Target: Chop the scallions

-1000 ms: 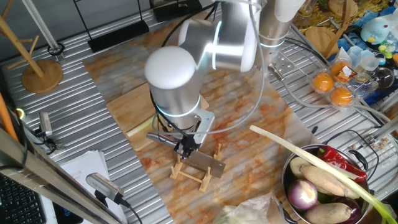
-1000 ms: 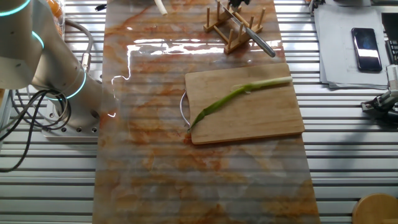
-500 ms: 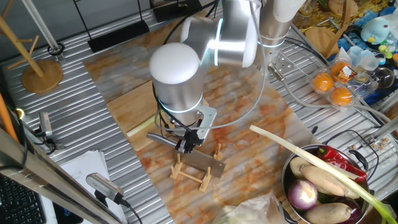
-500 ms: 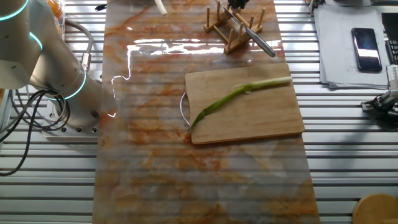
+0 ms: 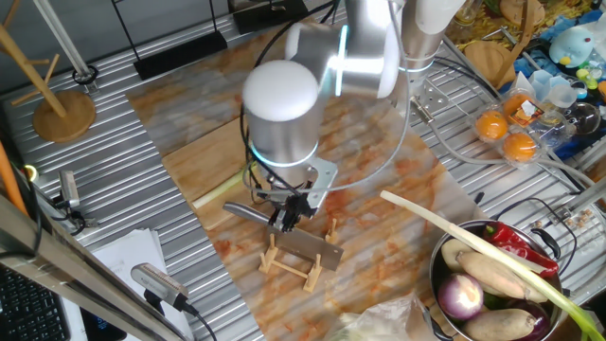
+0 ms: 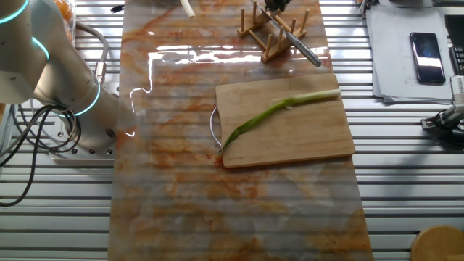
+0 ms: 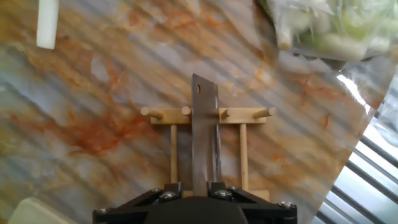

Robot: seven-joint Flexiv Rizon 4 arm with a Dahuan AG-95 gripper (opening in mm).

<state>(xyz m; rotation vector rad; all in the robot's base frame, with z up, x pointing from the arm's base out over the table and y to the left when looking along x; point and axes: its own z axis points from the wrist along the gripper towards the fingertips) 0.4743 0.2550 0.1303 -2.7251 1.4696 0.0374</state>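
The scallion [image 6: 279, 112] lies whole and slantwise on the wooden cutting board [image 6: 304, 141]; in one fixed view only its pale end [image 5: 218, 187] shows beside the arm. A knife [image 6: 296, 42] with a grey handle [image 5: 242, 213] sits in the slotted wooden rack [image 5: 295, 260]. My gripper [image 5: 288, 217] hangs straight over the rack, its jaws slightly open on either side of the knife where blade meets handle. The hand view shows the blade [image 7: 204, 134] running from between my fingers [image 7: 171, 188] across the rack [image 7: 242, 114].
A long thick pale leek [image 5: 473, 248] leans out of a metal bowl [image 5: 445, 246] of vegetables at the right; its cut end [image 7: 46, 22] shows in the hand view. A bag of greens [image 7: 336, 25], oranges [image 5: 507, 133], a phone [image 6: 425, 47] and a wooden stand [image 5: 62, 114] lie around the mat.
The arm's body has shifted slightly to the right. The gripper stays at the knife, and the knife stays in the rack. The scallion has not moved.
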